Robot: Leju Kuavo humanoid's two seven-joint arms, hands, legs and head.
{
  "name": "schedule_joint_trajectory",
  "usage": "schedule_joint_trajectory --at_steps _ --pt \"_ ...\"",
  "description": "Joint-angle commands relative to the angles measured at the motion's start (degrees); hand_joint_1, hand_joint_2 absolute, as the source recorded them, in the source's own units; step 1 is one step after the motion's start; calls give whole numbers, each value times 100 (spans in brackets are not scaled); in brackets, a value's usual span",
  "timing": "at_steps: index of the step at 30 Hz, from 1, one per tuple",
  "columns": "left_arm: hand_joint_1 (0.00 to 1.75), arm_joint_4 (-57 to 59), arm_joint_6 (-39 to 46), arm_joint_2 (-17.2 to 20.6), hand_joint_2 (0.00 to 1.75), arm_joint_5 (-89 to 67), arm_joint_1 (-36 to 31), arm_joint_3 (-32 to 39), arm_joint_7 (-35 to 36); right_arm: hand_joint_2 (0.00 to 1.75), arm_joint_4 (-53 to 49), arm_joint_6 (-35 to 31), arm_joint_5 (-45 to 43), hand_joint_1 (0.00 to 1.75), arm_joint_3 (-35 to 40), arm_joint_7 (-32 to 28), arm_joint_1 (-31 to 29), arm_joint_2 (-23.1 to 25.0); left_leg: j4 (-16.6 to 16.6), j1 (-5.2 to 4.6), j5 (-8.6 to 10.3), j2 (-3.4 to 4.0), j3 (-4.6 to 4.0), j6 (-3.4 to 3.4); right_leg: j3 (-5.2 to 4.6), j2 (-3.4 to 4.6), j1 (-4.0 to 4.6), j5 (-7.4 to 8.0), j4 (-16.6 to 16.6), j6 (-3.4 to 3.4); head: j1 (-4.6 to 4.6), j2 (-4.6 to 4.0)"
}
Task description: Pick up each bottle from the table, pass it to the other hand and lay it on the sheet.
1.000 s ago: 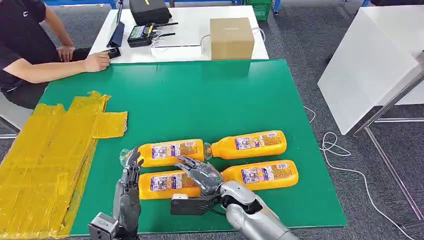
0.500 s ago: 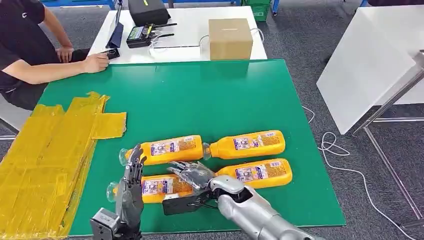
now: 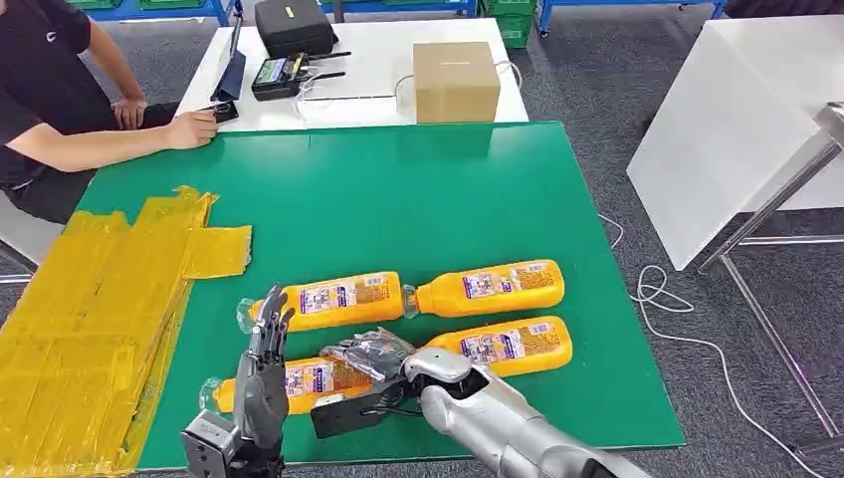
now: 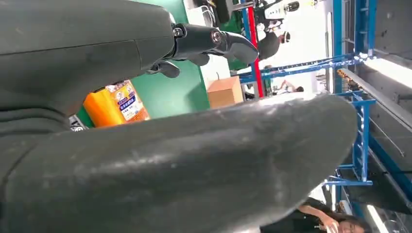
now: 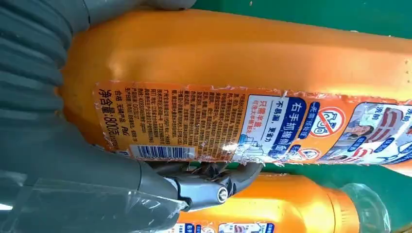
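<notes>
right hand (image 3: 373, 356) fingers clamped around the near-left bottle (image 3: 299, 379) at lower centre of the frame — left hand (image 3: 261, 383) just beside it, fingers apart, above the green table (image 3: 398, 199).

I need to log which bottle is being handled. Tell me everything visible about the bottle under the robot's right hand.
The front-left orange bottle is glossy plastic with a clear cap and a printed label bearing a barcode and Chinese text. It lies on its side on the green table, cap toward the yellow sheet. The right hand grips it; the left hand waits upright beside it.
</notes>
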Motion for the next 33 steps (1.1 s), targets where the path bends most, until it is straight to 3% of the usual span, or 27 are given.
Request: schedule_joint_trajectory --at_steps 1,5,9,14,19,29,33 --pt "0 329 4 182 0 7 -142 -130 8 175 596 51 33 175 426 39 220 -115 -10 0 5 -11 8 -2 13 -14 0 1 -10 -2 0 0" --pt "0 293 58 127 0 129 -114 -65 -6 175 604 -51 -31 175 373 81 280 -130 -16 10 10 -16 6 -5 19 -22 10 8 -25 -5 2 0" --pt "0 62 549 -43 0 122 -14 161 -8 175 458 -695 -271 175 -101 323 580 -176 -18 12 10 -22 10 -5 24 -29 13 8 -30 -5 2 0" --pt "0 -203 1540 -157 0 -180 137 525 116 175 -1033 -1390 -442 175 -988 452 1287 -675 -12 18 12 -27 -1 -4 21 -35 20 11 -31 -4 0 0" --pt "0 -322 2257 -16 0 -690 16 1077 117 175 -2414 -1322 -476 175 -1570 267 1927 -1033 -8 14 5 -36 -3 -2 21 -40 19 2 -24 -2 2 0" --pt "0 -660 2312 174 0 -712 -161 1805 197 175 -2476 -1256 -538 175 -1722 43 1986 -921 -9 20 10 -31 -25 -8 6 -37 19 12 -33 -9 2 0" --pt "0 -863 2105 61 0 -587 -89 1883 190 175 -2634 -1261 -567 175 -1794 39 2047 -910 -2 12 3 -23 -29 -6 -4 -24 11 5 -17 -7 4 0"
